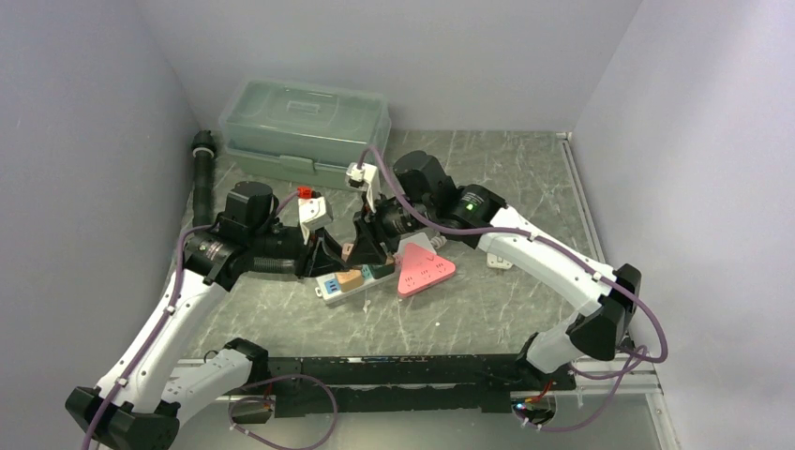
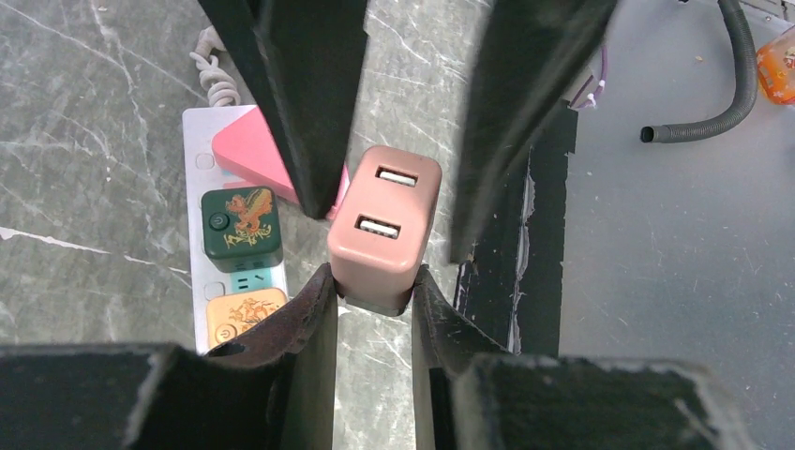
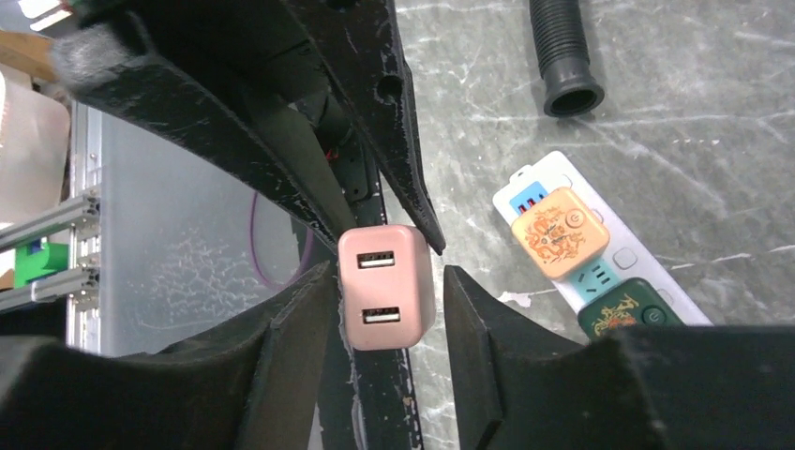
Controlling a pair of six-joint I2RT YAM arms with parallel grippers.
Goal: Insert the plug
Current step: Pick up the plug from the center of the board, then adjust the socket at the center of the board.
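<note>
The plug (image 2: 384, 225), a pink cube with two USB ports, hangs above the table. My left gripper (image 2: 373, 281) is shut on its lower end, both fingers pressed against its sides. My right gripper (image 3: 389, 277) straddles the same plug (image 3: 384, 286) from the opposite side. One of its fingers touches the plug and the other stands a gap away, so it is open. Beside and below lies a white power strip (image 2: 202, 141) carrying a green cube (image 2: 241, 228) and an orange cube (image 2: 246, 317), with a free blue socket between them. From above, both grippers (image 1: 345, 251) meet over the strip (image 1: 328, 286).
A pink triangular power strip (image 1: 424, 269) lies right of the white one. A green lidded toolbox (image 1: 305, 122) stands at the back. A black corrugated hose (image 1: 202, 178) runs along the left wall. The black frame rail (image 1: 412, 370) borders the near edge.
</note>
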